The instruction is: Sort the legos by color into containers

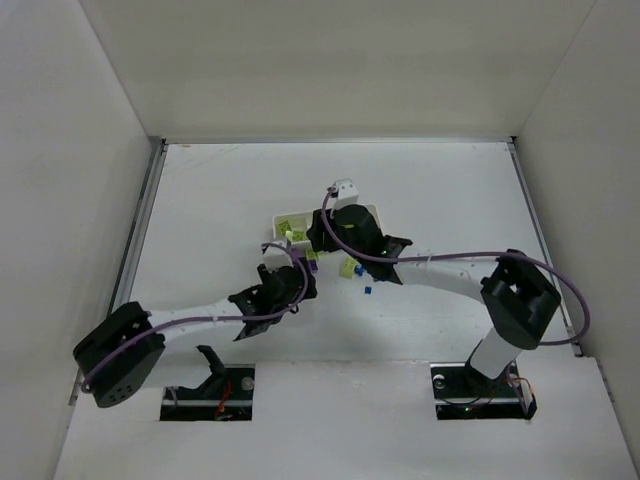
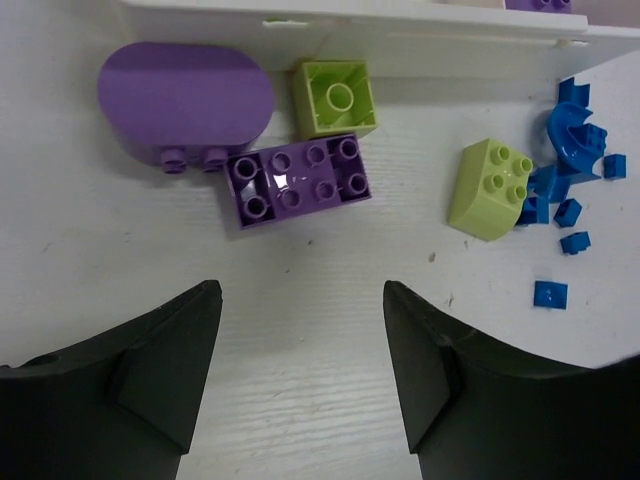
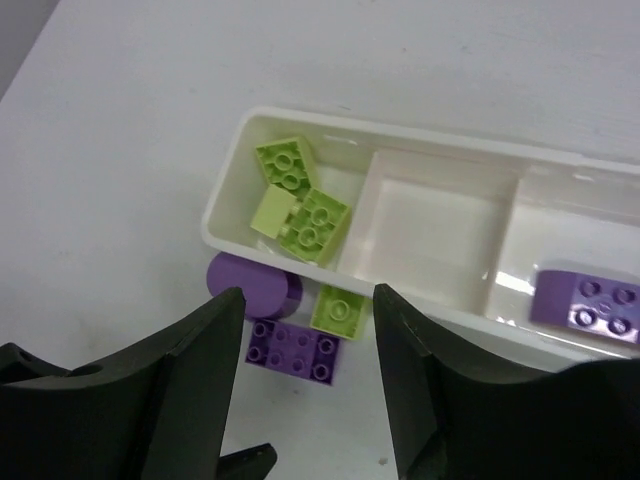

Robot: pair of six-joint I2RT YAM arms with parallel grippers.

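The white three-compartment tray [image 3: 430, 140] holds several lime bricks [image 3: 300, 205] in its left compartment and a purple brick [image 3: 590, 300] in its right one; the middle one is bare. On the table against its near wall lie a rounded purple brick [image 2: 185, 100], a flat purple brick [image 2: 298, 180] and a small lime brick [image 2: 335, 97]. Another lime brick [image 2: 490, 187] and several tiny blue pieces [image 2: 570, 150] lie to the right. My left gripper [image 2: 300, 287] is open and empty just short of the flat purple brick. My right gripper [image 3: 308, 292] is open and empty above the tray's near edge.
In the top view the tray [image 1: 375, 208] sits mid-table with both grippers crowded at its near side, left gripper [image 1: 300, 270] and right gripper [image 1: 315, 240] close together. A lime brick [image 1: 350, 268] and a blue piece [image 1: 367, 290] lie under the right forearm. White walls enclose the table.
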